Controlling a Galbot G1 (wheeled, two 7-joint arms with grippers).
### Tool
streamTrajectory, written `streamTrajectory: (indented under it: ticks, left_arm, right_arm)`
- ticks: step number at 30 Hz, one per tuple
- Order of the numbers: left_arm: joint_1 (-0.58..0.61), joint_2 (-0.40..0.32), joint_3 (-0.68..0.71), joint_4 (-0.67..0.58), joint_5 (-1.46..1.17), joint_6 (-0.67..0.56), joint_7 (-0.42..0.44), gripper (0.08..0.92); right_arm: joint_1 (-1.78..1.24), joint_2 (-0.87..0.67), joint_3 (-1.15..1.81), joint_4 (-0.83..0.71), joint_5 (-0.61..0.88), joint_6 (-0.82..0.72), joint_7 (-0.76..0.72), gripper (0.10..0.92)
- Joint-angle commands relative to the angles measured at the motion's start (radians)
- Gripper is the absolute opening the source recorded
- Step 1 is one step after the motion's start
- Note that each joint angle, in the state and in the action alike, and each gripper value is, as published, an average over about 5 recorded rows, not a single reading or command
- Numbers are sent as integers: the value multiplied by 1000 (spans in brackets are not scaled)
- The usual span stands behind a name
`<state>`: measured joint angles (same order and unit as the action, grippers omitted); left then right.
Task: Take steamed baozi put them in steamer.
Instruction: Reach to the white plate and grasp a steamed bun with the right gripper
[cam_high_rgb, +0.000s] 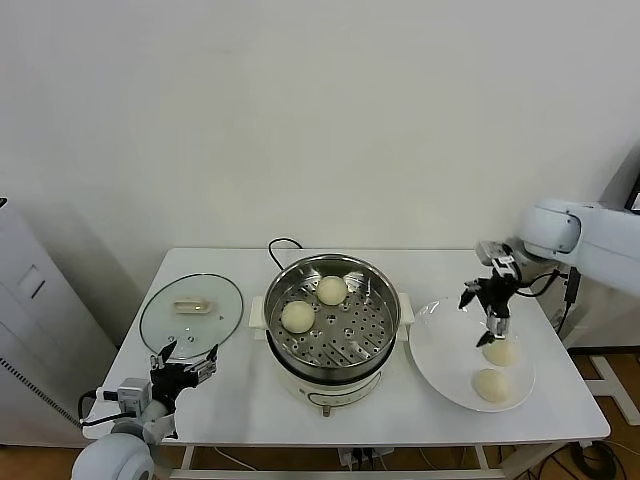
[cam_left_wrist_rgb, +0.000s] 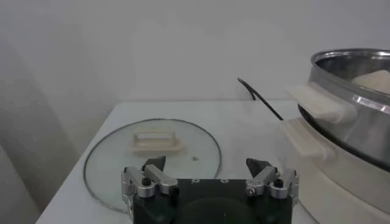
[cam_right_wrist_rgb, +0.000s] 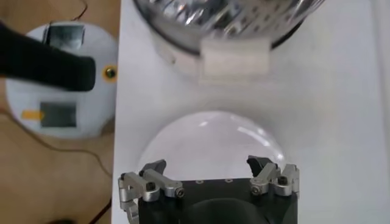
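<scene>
Head view: right gripper (cam_high_rgb: 492, 318), jaws wide and empty, hovers just above two cream-white round dough buns (cam_high_rgb: 500, 352) on a flat white plate (cam_high_rgb: 437, 352); left gripper (cam_high_rgb: 185, 361) also wide.

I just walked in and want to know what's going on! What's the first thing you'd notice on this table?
The shiny steamer in the middle of the table, with two buns already on its holed tray. On the robot's right, two more buns wait on a white plate, and the right gripper hangs open just above them. On the left lies a glass lid, with the left gripper open near the table's front edge.
</scene>
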<state>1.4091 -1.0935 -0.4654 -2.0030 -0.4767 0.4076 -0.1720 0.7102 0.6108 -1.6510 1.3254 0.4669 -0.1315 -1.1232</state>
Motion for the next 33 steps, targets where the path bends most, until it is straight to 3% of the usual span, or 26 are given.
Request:
streamTrajectory:
  ticks: [1,33]
  left_arm:
    - [3,0,-2,5,1,0,0,823]
    - [2,-8,11,17,11,-1,1,823]
  right_arm:
    - [-198,-42,123,-75,-146,69,-33,823]
    - [-496,-34,322,-139,-285,76,-6,823]
